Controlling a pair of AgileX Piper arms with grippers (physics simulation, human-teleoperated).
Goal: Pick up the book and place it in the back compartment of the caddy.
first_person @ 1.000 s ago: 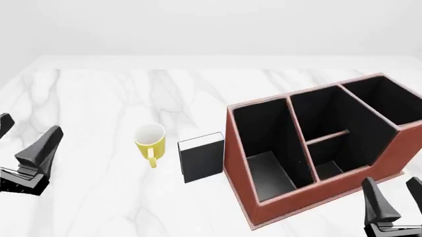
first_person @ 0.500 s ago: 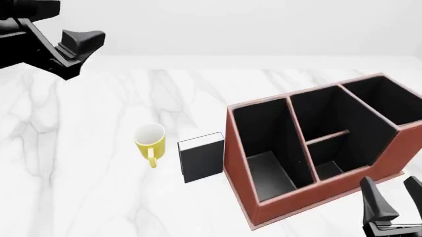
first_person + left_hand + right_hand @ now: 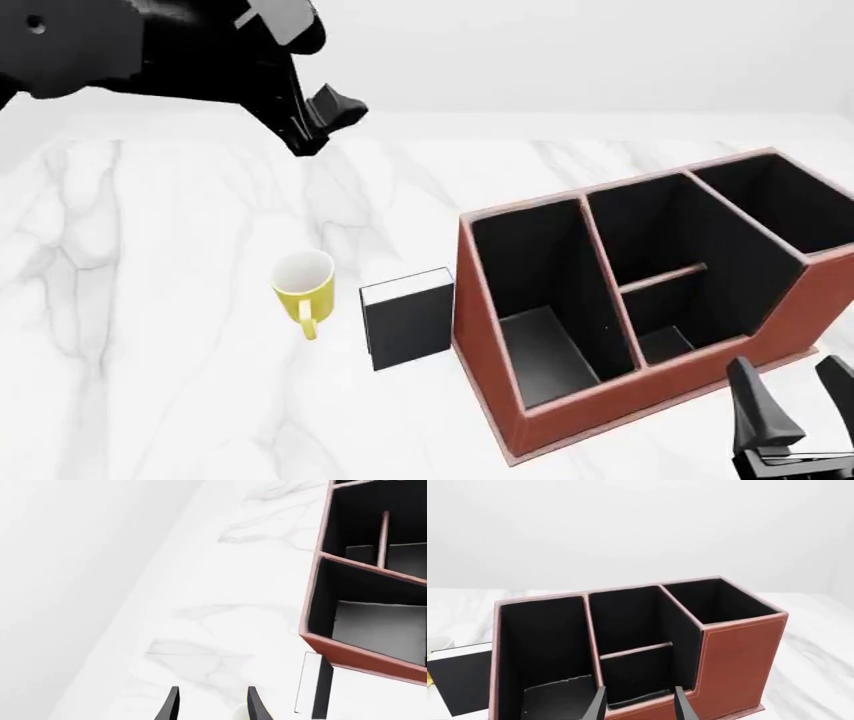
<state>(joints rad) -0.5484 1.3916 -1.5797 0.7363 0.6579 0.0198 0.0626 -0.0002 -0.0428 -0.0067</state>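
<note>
Book [image 3: 408,318] stands upright at frame centre, between the yellow mug [image 3: 303,287] and the caddy [image 3: 641,300], looking stiff, light and smooth-covered, best pinched across its covers, while the left gripper [image 3: 320,120] hovers upper left, fingers parted, and the right gripper [image 3: 798,405] waits open lower right.

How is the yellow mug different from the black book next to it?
The mug is yellow and round with a handle, while the book is a black block with white page edges on top. The mug is open at the top and looks hollow; the book is a closed solid shape. The book stands close beside the caddy, and the mug sits farther from it. Both stand on the white marble table, and no gripper touches either.
</note>
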